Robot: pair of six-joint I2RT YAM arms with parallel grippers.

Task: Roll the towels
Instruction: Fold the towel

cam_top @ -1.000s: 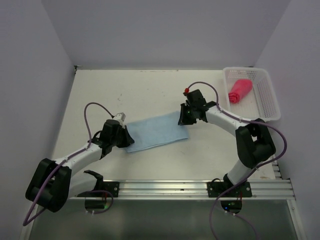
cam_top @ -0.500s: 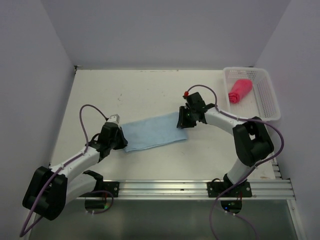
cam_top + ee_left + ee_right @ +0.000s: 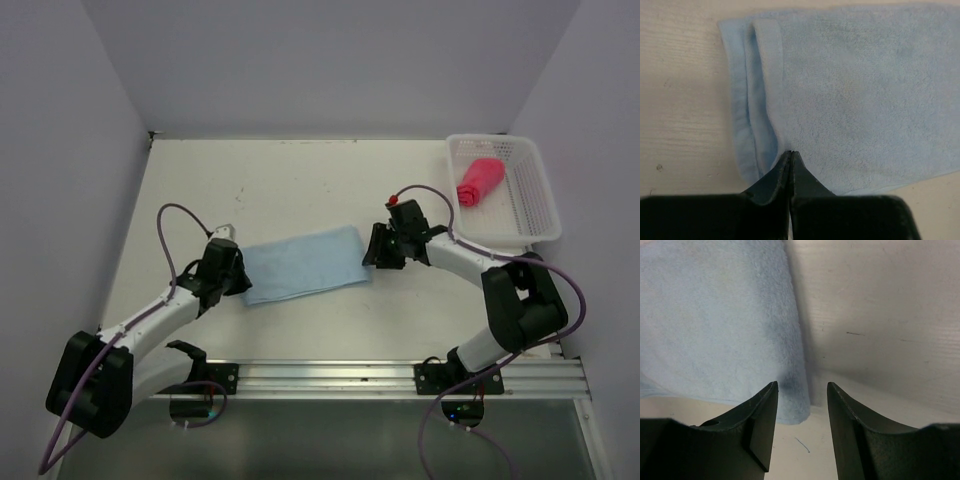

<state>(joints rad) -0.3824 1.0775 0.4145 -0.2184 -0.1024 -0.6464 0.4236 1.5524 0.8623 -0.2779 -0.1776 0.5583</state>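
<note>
The light blue towel lies flat across the middle of the table. Its left end has a folded-over hem. My left gripper is shut at the towel's near-left edge, and the hem's crease runs up into the closed tips. My right gripper stands open just off the towel's right end. The towel's near-right corner lies on the table ahead of the gap between its fingers, gripped by neither. The red-pink towel lies rolled in the basket.
The white mesh basket stands at the back right corner of the table. A metal rail carrying both arm bases runs along the near edge. Grey walls close in the left, back and right sides.
The right gripper has opened, let go of the blue towel's right end and drawn back to the right. The left gripper has shifted slightly left, and the towel now lies a little further left.
</note>
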